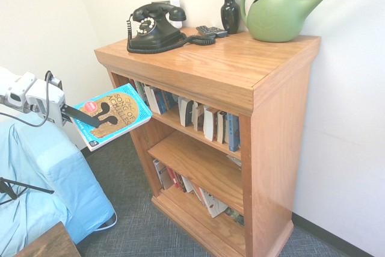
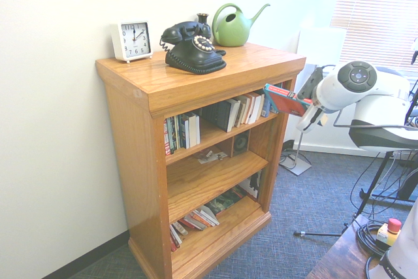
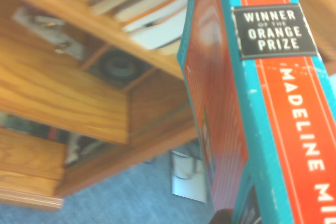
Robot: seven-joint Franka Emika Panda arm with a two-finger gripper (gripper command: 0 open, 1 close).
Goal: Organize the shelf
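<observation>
Turquoise-edged book point(image 1: 112, 116) is gripped by our claw point(image 1: 90, 120) at left of the frame; we should turn it upright before entering the shelf point(image 1: 198, 148).

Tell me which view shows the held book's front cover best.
The first exterior view: the cover of the book faces the camera, title readable. The second exterior view shows its red back; the wrist view, spine and back only.

In second exterior view, bright around blinds point(image 2: 372, 4), upper right; backed by pale wall point(image 2: 52, 96), left; floored with blue-gray carpet point(image 2: 294, 207).
</observation>
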